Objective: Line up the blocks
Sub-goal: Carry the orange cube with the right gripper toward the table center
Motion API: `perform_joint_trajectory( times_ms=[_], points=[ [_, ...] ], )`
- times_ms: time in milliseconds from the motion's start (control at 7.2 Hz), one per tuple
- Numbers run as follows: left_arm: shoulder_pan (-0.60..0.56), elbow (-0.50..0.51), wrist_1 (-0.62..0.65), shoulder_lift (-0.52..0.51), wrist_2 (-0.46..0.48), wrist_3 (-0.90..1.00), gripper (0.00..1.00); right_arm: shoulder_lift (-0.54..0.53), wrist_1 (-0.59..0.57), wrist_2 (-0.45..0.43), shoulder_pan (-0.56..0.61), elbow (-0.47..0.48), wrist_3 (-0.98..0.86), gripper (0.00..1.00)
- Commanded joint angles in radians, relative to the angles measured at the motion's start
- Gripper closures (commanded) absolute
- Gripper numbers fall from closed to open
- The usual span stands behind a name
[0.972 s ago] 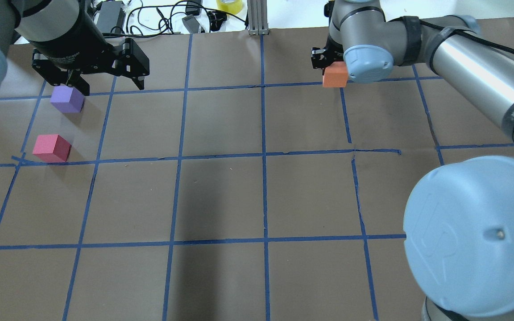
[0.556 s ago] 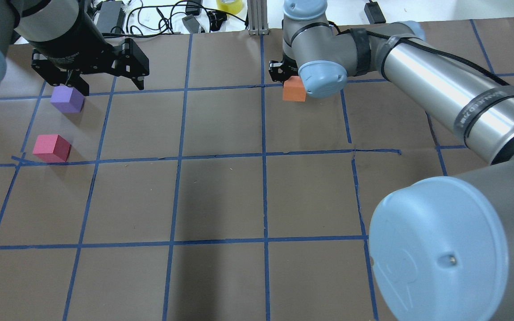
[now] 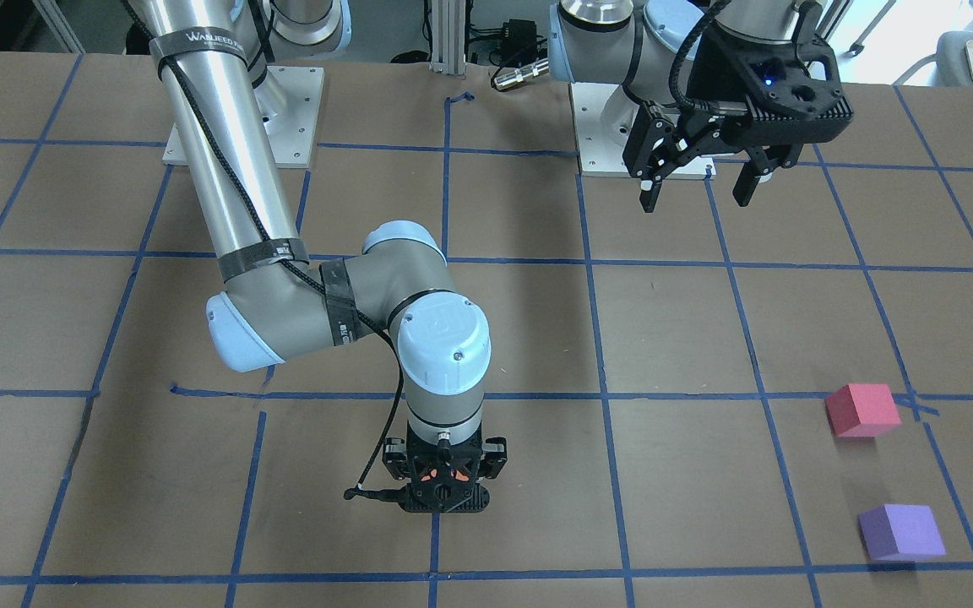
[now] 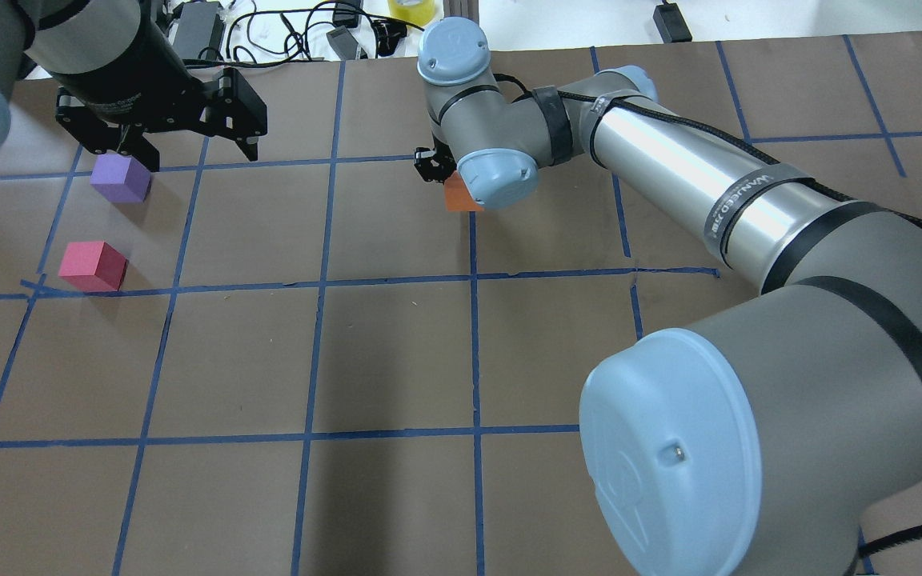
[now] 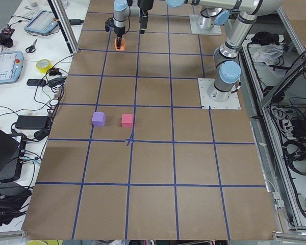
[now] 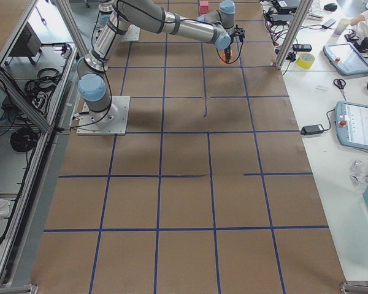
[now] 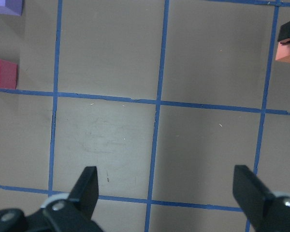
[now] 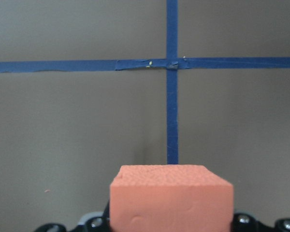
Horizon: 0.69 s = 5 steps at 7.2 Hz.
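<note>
My right gripper (image 4: 451, 186) is shut on the orange block (image 4: 458, 198) and holds it low over the table's centre line; the block fills the bottom of the right wrist view (image 8: 171, 198). The purple block (image 4: 121, 178) and the pinkish red block (image 4: 93, 266) sit on the table at the far left, about one block-width apart. My left gripper (image 4: 201, 156) is open and empty, hovering high above the table, well away from the purple block. In the left wrist view both blocks show at top left, purple (image 7: 7, 7) and red (image 7: 2, 73), and the orange block (image 7: 286, 50) at top right.
The brown table is marked with a grid of blue tape (image 4: 473, 276). Cables, power adapters and a yellow tape roll (image 4: 411, 8) lie beyond the far edge, beside an aluminium post (image 4: 461, 32). The arm bases (image 3: 237, 110) stand at the robot's side.
My right arm has swept to the left with the orange block, from the table's right part to the centre line, and a little nearer. The left arm and the two other blocks have not moved.
</note>
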Motion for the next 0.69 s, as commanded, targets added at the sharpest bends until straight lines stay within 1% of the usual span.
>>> perform_joint_trajectory(
  times_ms=[0, 139, 278, 417, 556],
  points=[
    [0.0, 0.0, 0.0, 0.0, 0.0, 0.0, 0.0, 0.034, -0.022, 0.001, 0.026, -0.004, -0.01, 0.59],
    [0.0, 0.0, -0.002, 0.0, 0.0, 0.0, 0.0, 0.035, -0.022, 0.003, 0.034, -0.004, 0.002, 0.42],
    [0.0, 0.0, -0.003, 0.0, 0.0, 0.0, 0.0, 0.035, -0.022, 0.003, 0.037, -0.004, 0.005, 0.09],
    [0.0, 0.0, -0.002, 0.0, 0.0, 0.0, 0.0, 0.034, -0.019, 0.006, 0.039, -0.004, 0.007, 0.0],
    [0.0, 0.0, -0.002, 0.0, 0.0, 0.0, 0.0, 0.023, -0.019, 0.013, 0.037, -0.004, 0.01, 0.0]
  ],
)
